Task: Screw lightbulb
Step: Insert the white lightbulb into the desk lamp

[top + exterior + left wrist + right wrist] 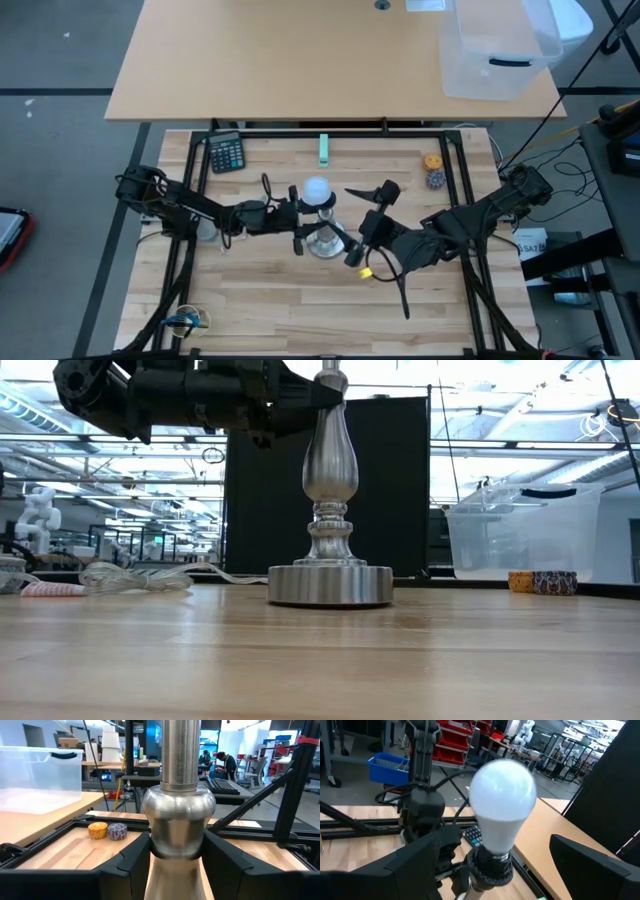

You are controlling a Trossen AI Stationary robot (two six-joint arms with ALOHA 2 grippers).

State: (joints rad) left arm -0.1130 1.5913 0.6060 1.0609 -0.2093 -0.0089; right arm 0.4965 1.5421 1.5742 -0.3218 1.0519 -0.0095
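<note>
**Non-task items on and around the table**

- Calculator (227, 153), dark, at the table's far left.
- Green block (324, 149), far centre.
- Two small cupcake-like pieces, one orange (432, 161), one purple (436, 179), touching, far right.
- Clear plastic bin (497, 50) on the tan desk (250, 60) beyond.
- Coiled cable (135, 576), left.

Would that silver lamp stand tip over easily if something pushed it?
Probably not at the bottom: the stand has a broad, solid-looking round base and looks heavy. It is tall and slim though, so a shove near the lightbulb might rock it. The left gripper clamps its stem.
</note>
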